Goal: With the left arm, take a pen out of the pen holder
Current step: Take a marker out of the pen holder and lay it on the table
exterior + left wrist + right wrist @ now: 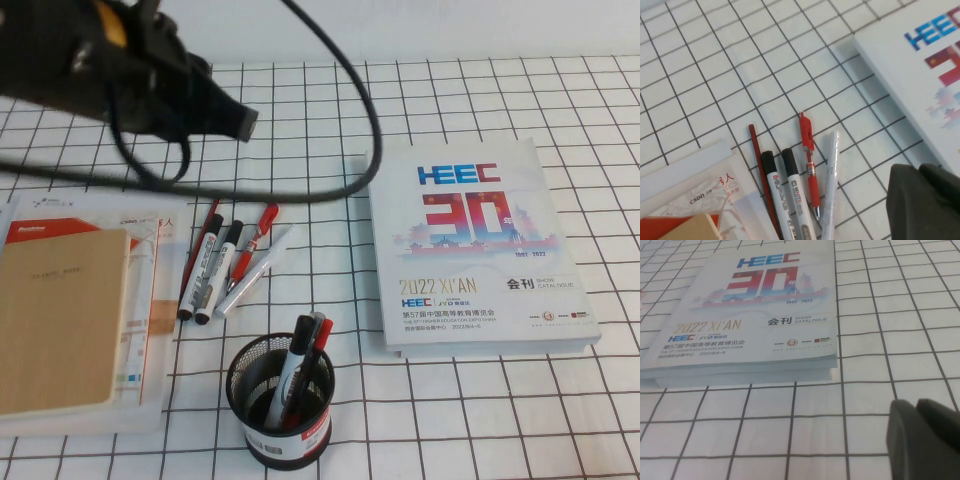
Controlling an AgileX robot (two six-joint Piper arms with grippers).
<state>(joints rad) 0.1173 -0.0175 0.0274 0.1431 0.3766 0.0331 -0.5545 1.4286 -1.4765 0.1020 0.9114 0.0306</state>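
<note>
A black mesh pen holder [280,405] stands near the table's front edge, with a black-capped marker [294,362] and a red pen [320,335] sticking out of it. Several pens lie in a row on the checked cloth behind it: two black-capped markers [782,187], a red gel pen [810,165] and a white pen [829,185]. My left gripper [245,122] hangs high over the back left of the table, above those loose pens. It is shut [917,172] with nothing in it. My right gripper [916,405] is shut and empty, low over the cloth in front of the catalogue.
A white HEEC catalogue [480,250] lies flat on the right. A tan notebook [60,320] on a stack of papers lies on the left. The left arm's black cable [360,110] loops over the back middle.
</note>
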